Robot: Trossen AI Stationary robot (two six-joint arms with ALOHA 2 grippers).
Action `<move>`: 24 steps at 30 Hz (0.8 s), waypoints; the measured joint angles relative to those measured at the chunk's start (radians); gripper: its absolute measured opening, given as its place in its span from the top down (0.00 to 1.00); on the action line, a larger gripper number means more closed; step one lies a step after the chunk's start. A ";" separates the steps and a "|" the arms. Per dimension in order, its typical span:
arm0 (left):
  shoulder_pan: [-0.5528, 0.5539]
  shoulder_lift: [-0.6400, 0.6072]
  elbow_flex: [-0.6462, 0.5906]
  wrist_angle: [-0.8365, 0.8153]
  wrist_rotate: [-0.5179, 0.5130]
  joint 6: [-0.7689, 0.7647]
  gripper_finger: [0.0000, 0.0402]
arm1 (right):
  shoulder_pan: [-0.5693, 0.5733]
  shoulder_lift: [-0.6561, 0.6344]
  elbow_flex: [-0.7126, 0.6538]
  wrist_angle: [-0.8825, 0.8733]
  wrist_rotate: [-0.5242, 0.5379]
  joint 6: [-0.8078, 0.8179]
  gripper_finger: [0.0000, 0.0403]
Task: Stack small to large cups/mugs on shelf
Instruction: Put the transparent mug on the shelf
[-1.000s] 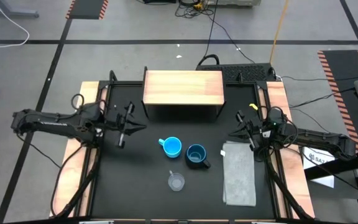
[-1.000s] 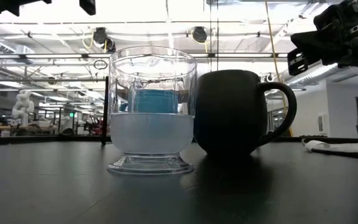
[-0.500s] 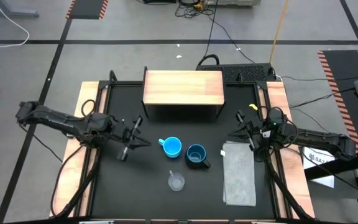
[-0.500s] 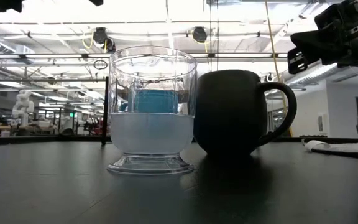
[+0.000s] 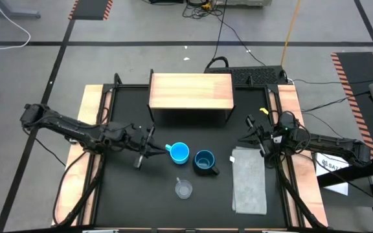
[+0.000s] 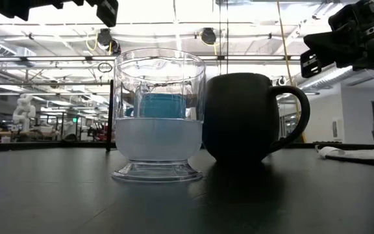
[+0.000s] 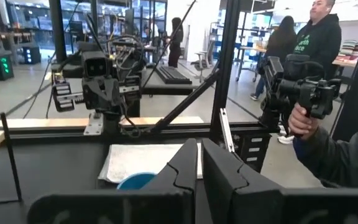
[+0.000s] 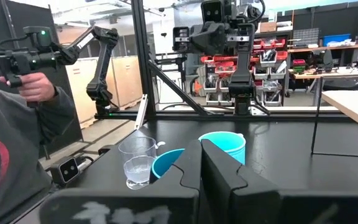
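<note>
The light-blue mug (image 5: pixel 179 153) stands upright on the black table, its handle pointing left. The dark navy mug (image 5: pixel 204 162) stands just to its right, and the tiny clear cup (image 5: pixel 184 188) is nearer the front edge. In the low view the clear cup (image 6: pixel 158 117) and navy mug (image 6: pixel 245 117) fill the foreground. The shelf (image 5: pixel 190 92) with its wooden top sits at the far side. My left gripper (image 5: pixel 154 148) hovers shut just left of the light-blue mug (image 7: pixel 135 181). My right gripper (image 5: pixel 250 136) waits shut above the table's right side.
A grey folded cloth (image 5: pixel 248 180) lies on the table to the right of the mugs. Black frame posts stand toward the table's near corners. A person holding a hand controller (image 7: pixel 303 93) is beyond the table. Bare tabletop lies left of the cups.
My left gripper has travelled toward the table's right and slightly toward the near edge, closing on the light-blue mug's handle side. The cups, the shelf and the right arm have stayed where they were.
</note>
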 joint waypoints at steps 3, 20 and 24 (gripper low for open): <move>-0.002 0.021 0.000 0.005 0.011 -0.023 0.93 | 0.000 0.000 0.000 0.000 0.000 0.000 1.00; -0.174 0.165 0.000 0.121 -0.023 -0.014 0.94 | 0.000 0.000 0.000 0.000 0.000 -0.002 1.00; -0.202 0.215 0.000 0.164 -0.088 -0.009 0.94 | 0.000 0.000 0.000 0.000 0.000 0.003 1.00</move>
